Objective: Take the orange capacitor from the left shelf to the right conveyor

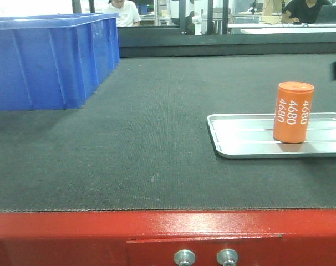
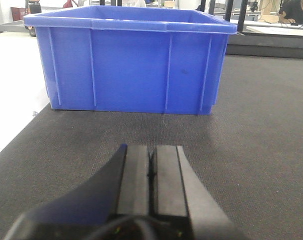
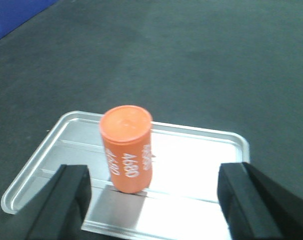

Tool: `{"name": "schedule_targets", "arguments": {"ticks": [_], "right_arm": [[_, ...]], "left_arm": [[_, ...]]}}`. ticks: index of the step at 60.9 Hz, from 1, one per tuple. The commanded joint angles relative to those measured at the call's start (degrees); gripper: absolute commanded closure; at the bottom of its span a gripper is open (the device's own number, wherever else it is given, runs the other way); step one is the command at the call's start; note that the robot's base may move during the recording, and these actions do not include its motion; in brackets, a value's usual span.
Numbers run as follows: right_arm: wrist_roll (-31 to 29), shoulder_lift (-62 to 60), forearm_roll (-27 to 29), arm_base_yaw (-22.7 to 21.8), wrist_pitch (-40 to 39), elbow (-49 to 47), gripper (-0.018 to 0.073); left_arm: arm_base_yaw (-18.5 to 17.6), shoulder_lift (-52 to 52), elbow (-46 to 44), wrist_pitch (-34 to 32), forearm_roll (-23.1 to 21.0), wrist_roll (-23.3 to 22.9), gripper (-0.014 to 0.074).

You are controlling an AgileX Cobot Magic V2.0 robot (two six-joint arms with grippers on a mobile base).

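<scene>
The orange capacitor (image 1: 293, 112) stands upright on a shallow silver tray (image 1: 240, 138) that lies on the right conveyor (image 1: 151, 144), a dark grey belt with a red front edge. In the right wrist view the capacitor (image 3: 126, 147) is free, just beyond and between the two wide-apart fingers of my open right gripper (image 3: 156, 202). Nothing touches it. My left gripper (image 2: 151, 150) is shut with nothing in it, low over the belt and facing a blue bin. The left shelf is out of view.
A large blue plastic bin (image 1: 46, 55) stands on the belt at the back left, close ahead of the left gripper (image 2: 131, 65). The belt's left edge (image 2: 14, 137) drops to a white floor. People sit at desks behind the conveyor.
</scene>
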Motion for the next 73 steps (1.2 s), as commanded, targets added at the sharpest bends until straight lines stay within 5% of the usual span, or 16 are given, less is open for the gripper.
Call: {"name": "schedule_targets", "arguments": {"ticks": [1,24,64,69,73], "right_arm": [[2.8,-7.2,-0.2,0.0,6.8,-3.4,0.006],[2.9,-29.1,-0.2,0.0,30.5,-10.4,0.0508],[1.7,-34.2,-0.1,-0.1,28.1,-9.3,0.0506],[-4.6,-34.4,4.4,-0.1,27.5,-9.1,0.0506],[-18.0,-34.4,14.7,-0.3,27.5,-9.0,0.0506]], "left_arm": [[0.1,-0.7,-0.3,-5.1,-0.2,-0.1,0.0723],[0.1,-0.7,-0.3,-5.1,-0.2,-0.1,0.0723],[0.1,-0.7,-0.3,-5.1,-0.2,-0.1,0.0723],[0.1,-0.7,-0.3,-5.1,-0.2,-0.1,0.0723],[0.1,-0.7,-0.3,-5.1,-0.2,-0.1,0.0723]]}}
